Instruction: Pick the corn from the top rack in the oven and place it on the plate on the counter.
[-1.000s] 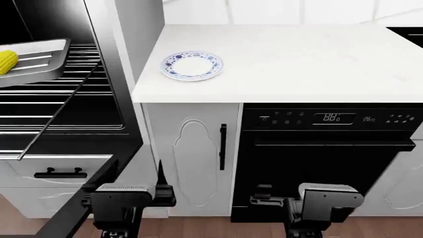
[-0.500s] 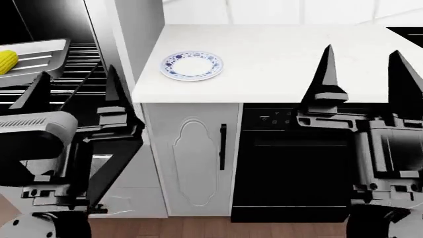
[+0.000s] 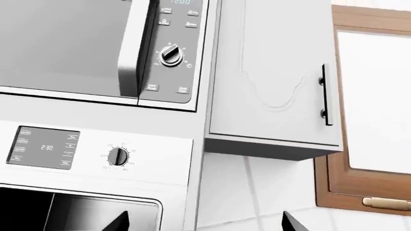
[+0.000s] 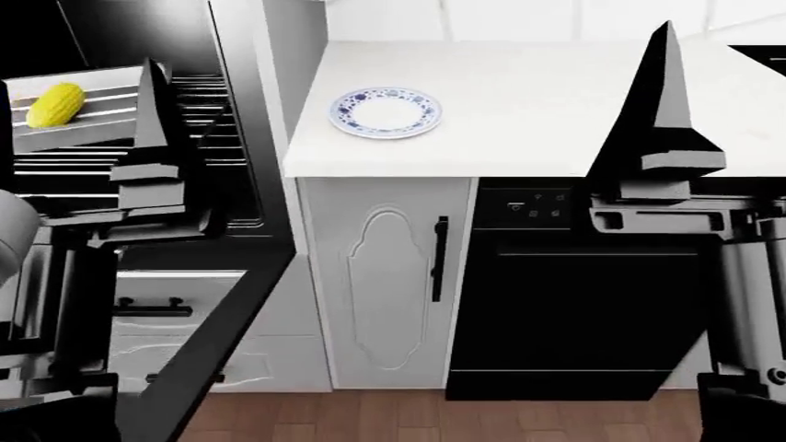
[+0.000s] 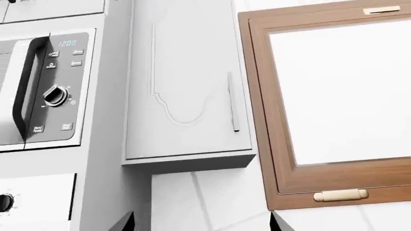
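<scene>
A kitchen seen from the robot's head camera, looking forward and down. At the far left the oven [image 4: 184,138] stands open, its black cavity crossed by shiny wire racks. The corn [image 4: 55,104], a bright yellow cob, lies on a grey baking tray [image 4: 105,124] that sits on the top rack [image 4: 209,92], well inside the cavity. Nothing grips it.

To the right of the oven, a white marbled worktop [image 4: 553,101] runs across the upper part of the view. The plate [image 4: 387,111], small, round and white with a blue patterned rim, sits near the worktop's left front corner with nothing on it. Below the worktop are a white cabinet door [image 4: 381,285] with a black handle and a black appliance [image 4: 577,295] with a control strip.

The left end effector [image 4: 74,101] rises in front of the oven. One dark pointed finger [image 4: 154,110] shows beside the corn; the head view hides the other. In the left wrist view two fingertips stand well apart, so it is spread. The right end effector [image 4: 724,101] rises before the worktop's right side, its fingertips likewise apart in the right wrist view, holding nothing.

Both wrist cameras face upward at a microwave [image 3: 96,48], a white wall cabinet [image 5: 186,86] and a wood-framed window [image 5: 334,96].
</scene>
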### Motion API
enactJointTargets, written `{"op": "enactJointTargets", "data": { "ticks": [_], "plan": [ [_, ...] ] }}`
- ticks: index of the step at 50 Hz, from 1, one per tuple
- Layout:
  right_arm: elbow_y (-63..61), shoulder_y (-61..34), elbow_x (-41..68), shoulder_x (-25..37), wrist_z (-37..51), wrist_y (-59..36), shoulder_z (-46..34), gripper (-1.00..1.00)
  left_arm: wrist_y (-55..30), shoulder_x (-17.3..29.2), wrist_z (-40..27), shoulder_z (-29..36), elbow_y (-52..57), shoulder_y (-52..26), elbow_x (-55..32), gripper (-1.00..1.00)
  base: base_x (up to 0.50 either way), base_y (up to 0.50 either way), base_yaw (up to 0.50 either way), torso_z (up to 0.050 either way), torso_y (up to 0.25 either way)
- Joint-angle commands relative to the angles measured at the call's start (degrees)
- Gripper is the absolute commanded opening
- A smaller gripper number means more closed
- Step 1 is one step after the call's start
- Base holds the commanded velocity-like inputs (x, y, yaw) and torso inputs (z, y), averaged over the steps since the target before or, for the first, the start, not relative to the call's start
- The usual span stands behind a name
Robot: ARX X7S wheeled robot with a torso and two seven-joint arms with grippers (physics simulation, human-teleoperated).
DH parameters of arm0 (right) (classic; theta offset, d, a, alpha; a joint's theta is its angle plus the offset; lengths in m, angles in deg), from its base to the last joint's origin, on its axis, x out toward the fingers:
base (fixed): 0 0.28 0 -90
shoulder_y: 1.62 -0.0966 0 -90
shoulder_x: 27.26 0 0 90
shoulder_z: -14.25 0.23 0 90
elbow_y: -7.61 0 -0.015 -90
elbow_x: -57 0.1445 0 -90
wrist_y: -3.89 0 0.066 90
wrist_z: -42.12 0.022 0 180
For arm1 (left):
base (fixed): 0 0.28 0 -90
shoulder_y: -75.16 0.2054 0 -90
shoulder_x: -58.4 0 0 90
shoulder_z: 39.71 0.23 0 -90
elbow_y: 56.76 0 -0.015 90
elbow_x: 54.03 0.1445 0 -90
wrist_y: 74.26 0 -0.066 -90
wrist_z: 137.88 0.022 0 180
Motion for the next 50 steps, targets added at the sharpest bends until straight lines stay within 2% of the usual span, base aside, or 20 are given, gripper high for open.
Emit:
{"op": "enactJointTargets", "data": {
  "ticks": [1,15,50],
  "plan": [
    [0.36,0.07,2.33,2.64,1.51,2.45,-1.36,1.0,1.86,2.94,-3.06,1.13,0.1,-0.35,-1.73,1.0,-0.29,0.46,0.0,0.0,0.0],
    [0.35,0.11,2.9,2.14,0.83,2.6,-3.63,1.0,2.96,3.72,-3.87,2.56,-0.37,-0.11,-0.63,1.0,-0.24,0.47,0.0,0.0,0.0],
    [0.16,0.81,2.47,3.64,0.44,4.66,-5.32,1.0,4.89,5.14,-6.06,5.47,-0.27,-0.33,-1.55,1.0,0.0,0.5,0.0,0.0,0.0]
  ]
}}
